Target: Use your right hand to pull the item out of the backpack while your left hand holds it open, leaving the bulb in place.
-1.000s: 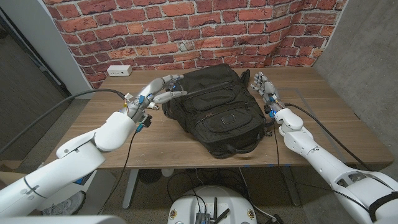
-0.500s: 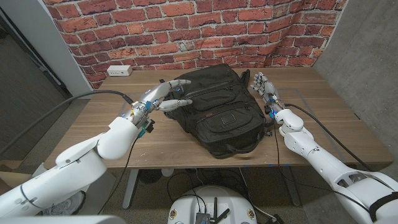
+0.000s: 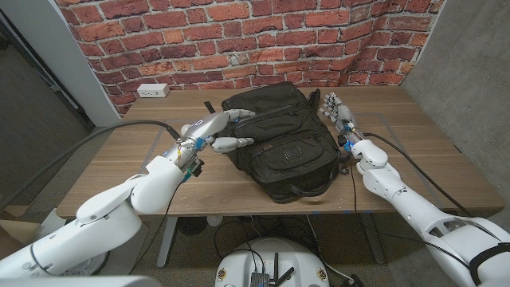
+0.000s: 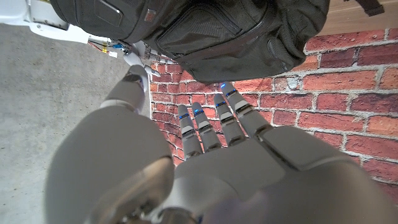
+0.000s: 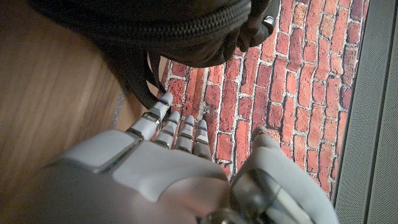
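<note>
Opening step: left hand [image 3: 213, 131] spread, empty, over the zipped backpack [image 3: 280, 139]. Right hand [image 3: 338, 112] waits beside it, fingers apart, holding nothing. Next, probably grip the zipper.

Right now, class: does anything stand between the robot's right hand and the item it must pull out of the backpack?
Yes. The backpack itself: it lies with its zippers apparently closed, and no item shows inside. The right hand waits beside its right edge, holding nothing; the left hand is over its left side.
</note>
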`<state>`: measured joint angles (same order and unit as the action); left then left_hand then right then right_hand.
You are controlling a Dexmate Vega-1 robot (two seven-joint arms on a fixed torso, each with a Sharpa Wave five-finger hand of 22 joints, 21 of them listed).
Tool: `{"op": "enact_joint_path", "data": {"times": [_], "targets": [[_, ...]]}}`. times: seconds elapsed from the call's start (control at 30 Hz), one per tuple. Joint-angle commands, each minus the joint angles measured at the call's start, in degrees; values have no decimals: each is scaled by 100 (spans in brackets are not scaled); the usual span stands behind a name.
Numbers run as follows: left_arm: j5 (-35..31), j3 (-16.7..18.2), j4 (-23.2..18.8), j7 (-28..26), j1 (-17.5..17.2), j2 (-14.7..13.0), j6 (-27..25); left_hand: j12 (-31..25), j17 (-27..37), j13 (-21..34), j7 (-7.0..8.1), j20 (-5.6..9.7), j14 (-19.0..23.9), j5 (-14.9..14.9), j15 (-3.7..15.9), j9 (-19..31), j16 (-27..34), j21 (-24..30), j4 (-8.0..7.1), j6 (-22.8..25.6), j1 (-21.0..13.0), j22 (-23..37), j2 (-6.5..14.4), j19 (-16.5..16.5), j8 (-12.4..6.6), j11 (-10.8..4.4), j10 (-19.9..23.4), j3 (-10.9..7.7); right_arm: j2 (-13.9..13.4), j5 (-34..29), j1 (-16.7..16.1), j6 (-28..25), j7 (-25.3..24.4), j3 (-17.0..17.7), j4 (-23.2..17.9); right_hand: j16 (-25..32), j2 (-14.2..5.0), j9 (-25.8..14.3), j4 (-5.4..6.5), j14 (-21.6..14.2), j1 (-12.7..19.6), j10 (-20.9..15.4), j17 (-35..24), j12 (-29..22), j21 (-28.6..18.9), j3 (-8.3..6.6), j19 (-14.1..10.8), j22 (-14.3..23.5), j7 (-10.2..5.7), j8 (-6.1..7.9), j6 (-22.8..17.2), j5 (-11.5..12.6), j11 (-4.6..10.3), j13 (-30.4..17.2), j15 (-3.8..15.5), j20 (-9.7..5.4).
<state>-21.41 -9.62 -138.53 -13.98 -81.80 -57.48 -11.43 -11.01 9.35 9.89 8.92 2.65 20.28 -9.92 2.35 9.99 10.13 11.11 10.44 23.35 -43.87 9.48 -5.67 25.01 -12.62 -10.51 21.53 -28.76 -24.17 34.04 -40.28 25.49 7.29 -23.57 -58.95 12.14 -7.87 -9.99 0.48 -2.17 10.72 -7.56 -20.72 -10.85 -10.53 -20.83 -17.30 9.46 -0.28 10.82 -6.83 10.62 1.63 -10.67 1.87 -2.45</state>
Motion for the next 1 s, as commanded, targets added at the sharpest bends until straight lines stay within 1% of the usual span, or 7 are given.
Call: {"op": "enact_joint_path", "data": {"times": [0.03,0.27,0.37,0.47,0.6,0.73,1.0], "targets": [[-639,63,-217,198,-234,-79,2,33,2,6,46,883,13,-18,955,27,-15,-27,0,10,-101,14,-37,30,20,-58,-21,62,70,44,48,96,138,-15,144,46,-56,-21,-34,-24,-39,-44,0,-20,-24,-13,-45,9,-27,-3,-43,9,6,-6,20,-21],[-1171,184,-430,420,-478,-197,-164,76,2,6,71,936,-87,1,964,27,-42,-59,-3,-86,-227,10,-164,-39,67,-44,-128,163,61,52,41,105,181,-18,141,49,-59,-21,-39,-25,-46,-41,5,-18,-23,-14,-44,9,-24,-5,-38,9,5,-7,15,-18],[-1383,237,-465,412,-584,-193,-142,95,4,5,64,949,-202,1,934,27,-54,-78,-21,-197,-315,9,-246,-108,102,-20,-245,256,59,60,50,97,211,-22,147,50,-60,-21,-43,-27,-47,-40,8,-17,-22,-15,-43,9,-25,-5,-39,9,9,-6,6,-19],[-1672,241,-556,585,-631,-253,-226,103,5,5,59,953,-264,-14,940,27,-47,-90,-32,-321,-395,8,-288,-184,132,-18,-347,331,68,68,77,95,257,-31,181,51,-62,-21,-45,-25,-51,-39,11,-16,-22,-14,-42,9,-31,-6,-38,9,6,-7,7,-19],[-1904,142,-606,680,-595,-179,-214,99,5,5,41,954,-297,-19,952,27,-47,-92,-37,-368,-428,7,-296,-212,139,-22,-377,361,108,86,117,113,306,-37,271,51,-63,-21,-45,-21,-59,-39,13,-16,-22,-13,-43,9,-28,-7,-34,9,9,-7,8,-19],[-2237,56,-668,840,-575,-192,-248,104,5,5,48,954,-311,-25,942,27,-43,-89,-36,-381,-470,7,-308,-230,133,-29,-428,388,117,100,131,106,349,-42,311,52,-64,-21,-48,-23,-61,-41,16,-16,-20,-14,-39,9,-31,-8,-32,9,4,-7,5,-14],[-2691,-141,-747,1084,-476,-68,-292,102,5,6,74,962,-383,-39,934,27,-47,-94,-31,-488,-596,7,-315,-299,143,-16,-521,442,161,133,174,153,422,-33,439,52,-65,-21,-49,-13,-72,-40,20,-15,-20,-12,-37,9,-33,-9,-29,8,-2,-6,2,-12]]}}
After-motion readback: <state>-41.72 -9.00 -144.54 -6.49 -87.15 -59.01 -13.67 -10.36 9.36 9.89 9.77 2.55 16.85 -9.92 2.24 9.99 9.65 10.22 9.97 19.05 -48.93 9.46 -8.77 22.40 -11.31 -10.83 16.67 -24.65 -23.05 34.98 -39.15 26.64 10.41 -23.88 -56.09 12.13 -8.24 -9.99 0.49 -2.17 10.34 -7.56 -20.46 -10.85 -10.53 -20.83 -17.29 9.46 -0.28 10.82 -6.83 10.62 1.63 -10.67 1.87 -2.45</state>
